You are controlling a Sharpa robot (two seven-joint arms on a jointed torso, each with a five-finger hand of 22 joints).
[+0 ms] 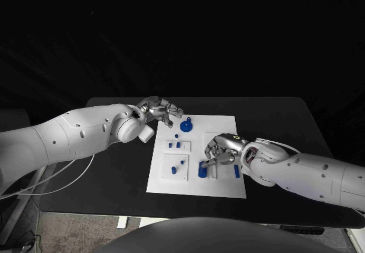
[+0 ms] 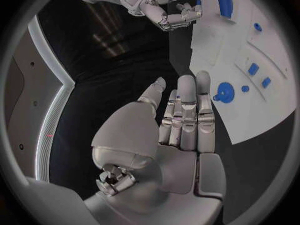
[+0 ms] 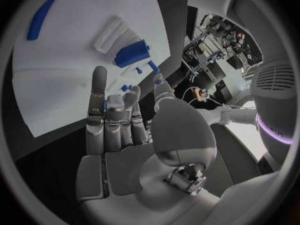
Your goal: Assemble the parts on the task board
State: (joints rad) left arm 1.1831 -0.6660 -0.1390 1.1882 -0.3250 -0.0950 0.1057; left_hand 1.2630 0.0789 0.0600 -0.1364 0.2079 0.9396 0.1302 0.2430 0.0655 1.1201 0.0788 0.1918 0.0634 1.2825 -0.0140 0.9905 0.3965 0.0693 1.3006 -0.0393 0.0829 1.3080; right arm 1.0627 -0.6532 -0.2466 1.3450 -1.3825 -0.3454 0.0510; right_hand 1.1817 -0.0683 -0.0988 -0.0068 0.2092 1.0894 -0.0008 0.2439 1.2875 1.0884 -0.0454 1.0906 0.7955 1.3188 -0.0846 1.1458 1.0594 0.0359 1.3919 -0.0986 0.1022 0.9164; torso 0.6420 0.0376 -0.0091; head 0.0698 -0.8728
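We see the white rectangular task board [image 1: 199,182] lying in the middle of the black table [image 1: 281,121]. The left hand [image 1: 161,112] hangs over the board's far left corner, fingers apart and nearly straight, holding nothing; the left wrist view [image 2: 181,117] confirms a bare palm. Just beside its fingertips sits a round blue disc part with a short stem [image 1: 186,126], apart from the hand. Nearer on the board's left half we note small blue block parts [image 1: 176,144] and a small blue peg [image 1: 175,170] on a raised white panel.

The right hand [image 1: 218,150] is down over the board's right half, fingers curled toward the surface. Below it stands a chunky blue block part [image 1: 202,169]; a slim blue strip part [image 1: 237,170] lies just beside it to the right. In the right wrist view the hand [image 3: 122,122] shows fingers mostly extended, with small blue pieces near the fingertips. It pinches none of them.
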